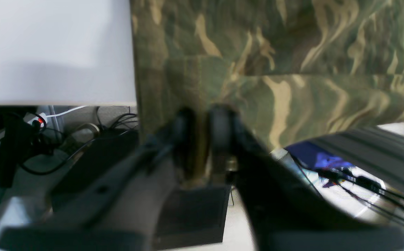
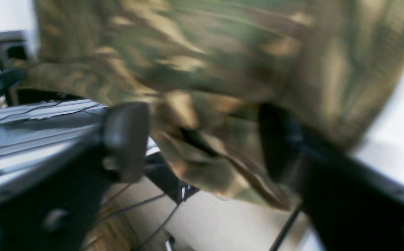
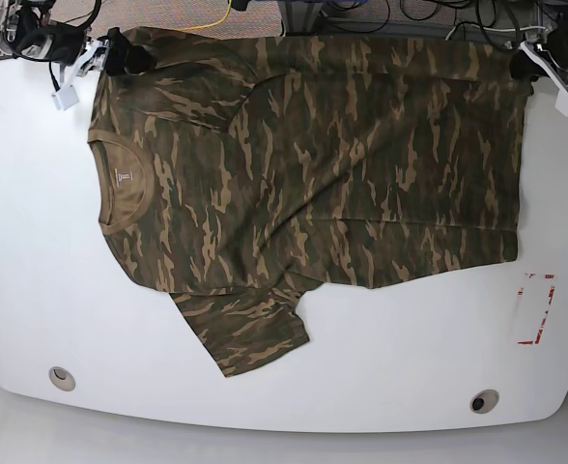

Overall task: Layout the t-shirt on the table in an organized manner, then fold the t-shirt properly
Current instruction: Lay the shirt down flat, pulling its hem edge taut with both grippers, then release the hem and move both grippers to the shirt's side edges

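Looks like a robotics lab/test bench, not a home. Big white table point(image 3: 33, 290) w/ rounded corners, two cable holes point(image 3: 62, 377), and a red tape outline point(image 3: 538, 309) at the right. Loose black cables point(image 3: 429, 12) run along the far edge; more wires and a power strip point(image 1: 38, 120) sit on the floor below the table edge.
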